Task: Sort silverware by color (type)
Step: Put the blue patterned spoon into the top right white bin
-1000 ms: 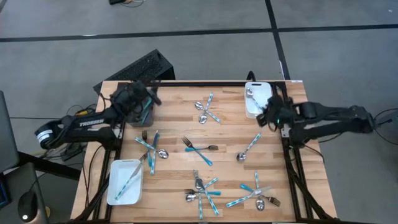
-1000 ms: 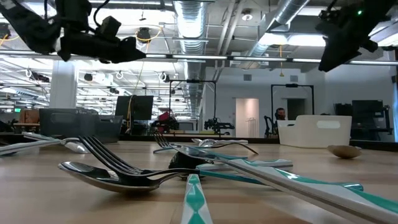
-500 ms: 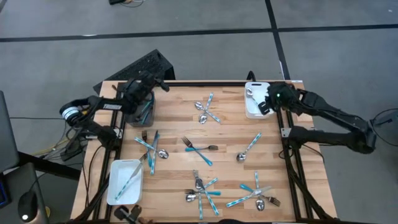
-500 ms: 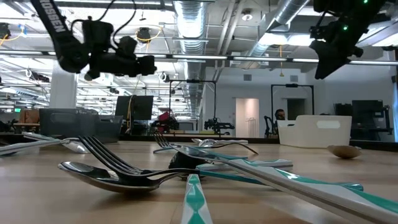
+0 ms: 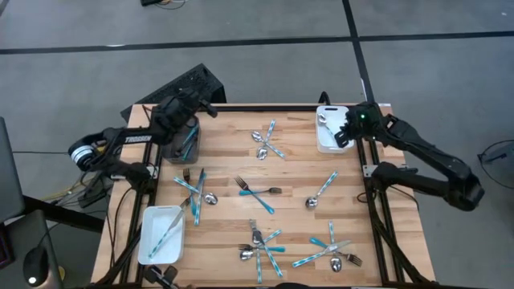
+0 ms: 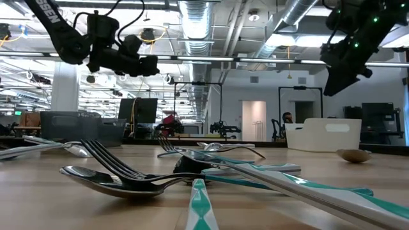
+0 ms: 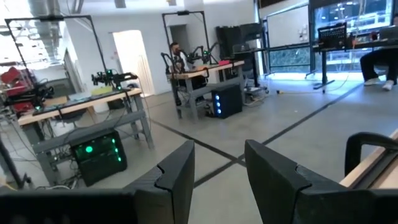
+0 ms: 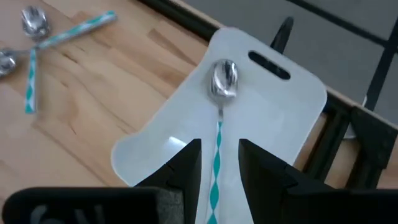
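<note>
Silverware (image 5: 259, 193): silver heads, handles striped teal and white. Trays (image 5: 161, 235) white, one (image 5: 189, 144) dark grey. Table (image 5: 297, 164) pale wood.

We see the silverware (image 5: 259, 193) scattered in loose clusters over the wooden table: shiny metal heads on thin teal-and-white handles. Near the far edge, two spoons (image 5: 263, 143) lie crossed. At the middle, a fork (image 5: 255, 193) crosses another. Left of it, a fork and spoon group (image 5: 193, 190) lies crossed. To the right, a single spoon (image 5: 321, 191) rests diagonally. Along the near edge sit two tangled piles (image 5: 261, 245), one centre and one right. One spoon (image 8: 219, 118) lies flat in the far right white tray, bowl toward its handle slot. One piece (image 5: 165, 233) lies in the near left tray.
</note>
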Robot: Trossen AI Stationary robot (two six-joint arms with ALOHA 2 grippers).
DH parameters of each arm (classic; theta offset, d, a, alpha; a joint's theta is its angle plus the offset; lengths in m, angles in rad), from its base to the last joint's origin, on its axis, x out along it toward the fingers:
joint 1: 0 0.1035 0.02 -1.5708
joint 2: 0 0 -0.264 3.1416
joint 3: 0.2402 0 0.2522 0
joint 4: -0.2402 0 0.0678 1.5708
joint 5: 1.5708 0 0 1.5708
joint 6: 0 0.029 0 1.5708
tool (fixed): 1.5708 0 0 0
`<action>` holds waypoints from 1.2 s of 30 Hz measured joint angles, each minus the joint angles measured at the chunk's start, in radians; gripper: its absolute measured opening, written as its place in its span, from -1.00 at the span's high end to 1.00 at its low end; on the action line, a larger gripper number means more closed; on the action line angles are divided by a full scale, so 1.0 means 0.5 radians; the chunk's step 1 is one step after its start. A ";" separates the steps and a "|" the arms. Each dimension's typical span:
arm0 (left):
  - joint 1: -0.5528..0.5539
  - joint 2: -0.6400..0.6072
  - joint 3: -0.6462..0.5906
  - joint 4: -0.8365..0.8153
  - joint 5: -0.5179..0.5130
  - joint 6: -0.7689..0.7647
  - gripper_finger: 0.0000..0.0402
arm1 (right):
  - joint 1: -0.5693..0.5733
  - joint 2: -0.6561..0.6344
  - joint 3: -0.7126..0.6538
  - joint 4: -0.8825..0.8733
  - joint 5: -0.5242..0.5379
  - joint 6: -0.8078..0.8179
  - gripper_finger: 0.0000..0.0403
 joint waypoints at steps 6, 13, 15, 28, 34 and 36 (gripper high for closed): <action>-0.002 -0.238 0.000 -0.272 0.002 -0.053 0.34 | -0.033 -0.014 0.000 0.051 -0.184 -0.105 0.35; -0.008 -0.649 0.000 -0.779 0.121 -0.111 0.34 | 0.087 -0.034 0.001 0.029 -0.579 -0.281 0.35; -0.027 -0.740 -0.020 -0.853 0.121 -0.126 0.34 | 0.177 -0.019 0.001 0.012 -0.584 -0.283 0.35; -0.381 -1.391 -0.535 -0.813 0.111 -0.345 0.34 | 1.079 -0.006 0.003 -0.158 -0.184 0.438 0.35; -0.747 -1.619 -0.742 -1.073 0.008 -0.361 0.34 | 1.618 0.235 -0.019 -0.228 -0.004 0.581 0.35; -0.865 -1.628 -0.818 -1.055 -0.047 -0.445 0.34 | 1.741 0.357 -0.069 -0.149 0.015 0.564 0.35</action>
